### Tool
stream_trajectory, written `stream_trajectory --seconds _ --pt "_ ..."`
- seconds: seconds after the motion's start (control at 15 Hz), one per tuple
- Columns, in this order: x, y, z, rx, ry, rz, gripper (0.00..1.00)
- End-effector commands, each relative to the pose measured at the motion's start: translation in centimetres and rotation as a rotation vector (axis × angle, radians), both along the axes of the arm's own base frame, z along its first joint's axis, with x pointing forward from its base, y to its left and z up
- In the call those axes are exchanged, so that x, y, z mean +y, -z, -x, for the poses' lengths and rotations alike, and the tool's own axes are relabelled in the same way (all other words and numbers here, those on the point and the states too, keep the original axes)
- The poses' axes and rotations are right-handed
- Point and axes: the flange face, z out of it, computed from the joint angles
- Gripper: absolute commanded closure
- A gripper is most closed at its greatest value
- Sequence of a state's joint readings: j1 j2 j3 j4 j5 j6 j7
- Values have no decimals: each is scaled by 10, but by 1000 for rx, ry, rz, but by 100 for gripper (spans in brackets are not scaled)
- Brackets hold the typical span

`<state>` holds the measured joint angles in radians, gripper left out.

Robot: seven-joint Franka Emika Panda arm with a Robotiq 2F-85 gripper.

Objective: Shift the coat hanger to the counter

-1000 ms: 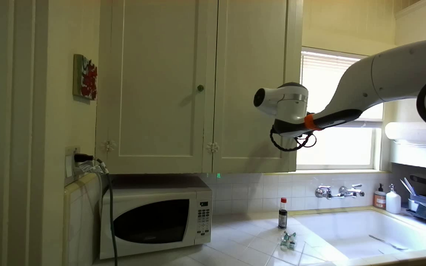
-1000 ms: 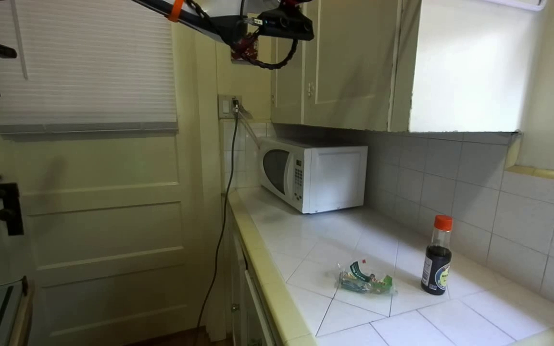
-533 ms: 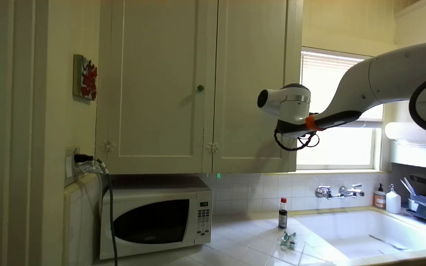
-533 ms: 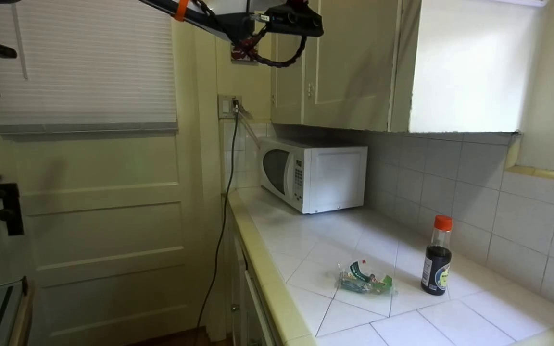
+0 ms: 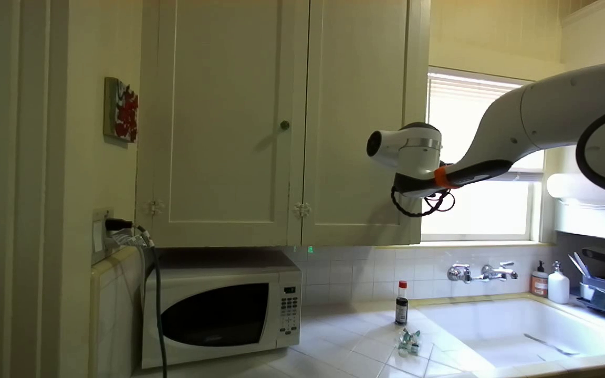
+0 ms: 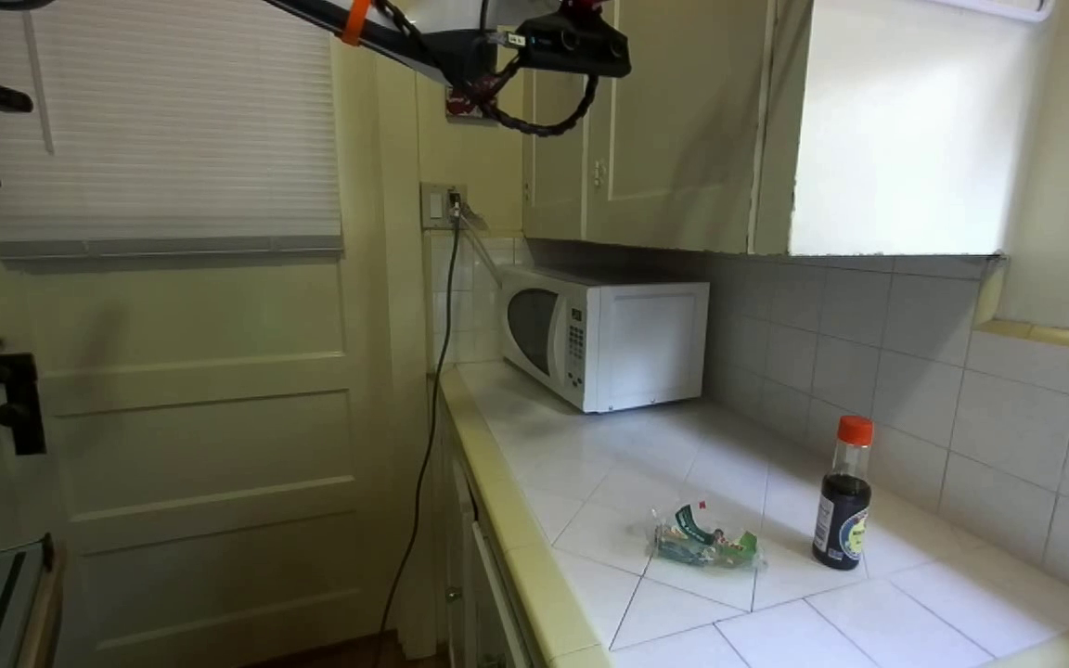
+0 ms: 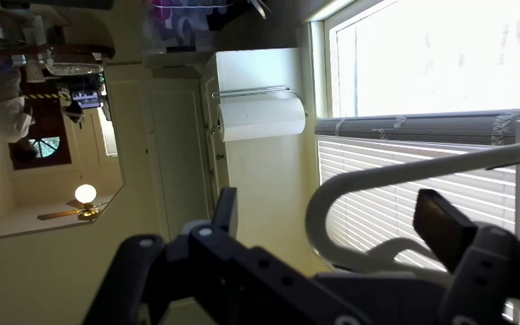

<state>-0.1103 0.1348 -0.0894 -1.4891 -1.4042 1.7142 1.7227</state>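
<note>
The coat hanger [image 7: 316, 220] shows in the wrist view as a pale grey-white rod bent into a rounded end. Its bend lies across the space between the fingers of my gripper [image 7: 334, 214]. The gripper is open, its fingers wide apart, and the bend is clear of the left finger pad [image 7: 230, 210]. The lower rod runs behind the right finger; contact there I cannot tell. A pale rounded edge at the top right of an exterior view may be part of the hanger. The counter [image 6: 609, 455], white-tiled, lies below the arm; it also shows here [image 5: 342, 341]. Neither exterior view shows the fingers.
A white microwave [image 6: 650, 348] stands on the counter by the wall. A red-capped bottle [image 6: 841, 501] and a clear crinkled packet [image 6: 706, 538] stand nearby. Upper cabinets [image 5: 229, 121] overhang the counter. A sink [image 5: 518, 331] and a blind-covered window [image 7: 391, 198] are close by.
The arm has shifted slightly right in both exterior views. The objects on the counter have not moved.
</note>
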Motion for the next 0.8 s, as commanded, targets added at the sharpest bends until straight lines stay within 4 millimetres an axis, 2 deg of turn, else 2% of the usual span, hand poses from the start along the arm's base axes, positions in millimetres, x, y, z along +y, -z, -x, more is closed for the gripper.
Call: stream_trajectory --seconds 0.0,0.47,0.73 --pt "-6 3 -1 10 30 -5 0" --pt "-20 8 12 32 97 -9 0" --pt "-30 11 26 68 202 19 0"
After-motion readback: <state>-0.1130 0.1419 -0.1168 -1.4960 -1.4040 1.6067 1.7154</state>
